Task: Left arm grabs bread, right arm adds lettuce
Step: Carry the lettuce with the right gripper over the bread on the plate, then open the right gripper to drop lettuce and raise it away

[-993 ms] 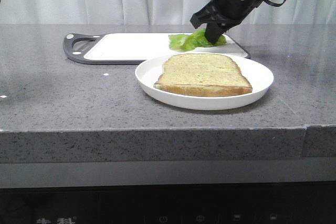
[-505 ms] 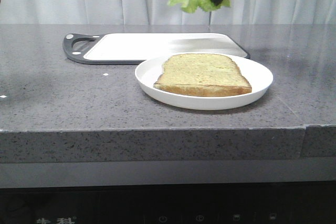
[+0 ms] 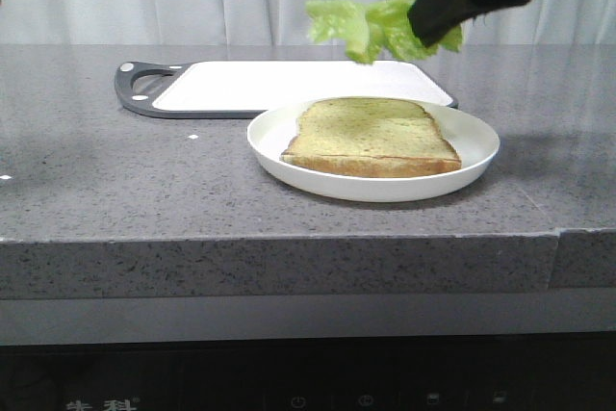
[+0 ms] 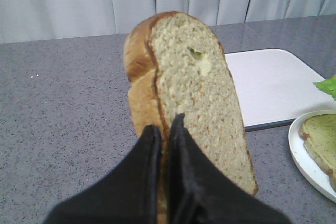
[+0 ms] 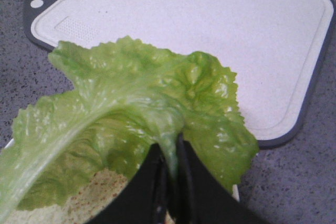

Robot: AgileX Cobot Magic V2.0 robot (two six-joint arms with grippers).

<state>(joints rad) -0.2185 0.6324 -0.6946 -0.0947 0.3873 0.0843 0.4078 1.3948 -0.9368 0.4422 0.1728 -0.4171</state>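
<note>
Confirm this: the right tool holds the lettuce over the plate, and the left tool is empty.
Not quite. The left tool is not empty: the left wrist view shows it shut on the bread. The rest stands: the right tool holds the lettuce over the plate.

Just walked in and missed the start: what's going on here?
A sandwich is being put together. The right gripper holds a ruffled bright green lettuce leaf in the air above the round white plate, where a thin pale-topped bread slice lies. The left gripper is clamped on a thick tan toast slice with golden crust, held up over the grey counter. The white cutting board sits behind the plate.
</note>
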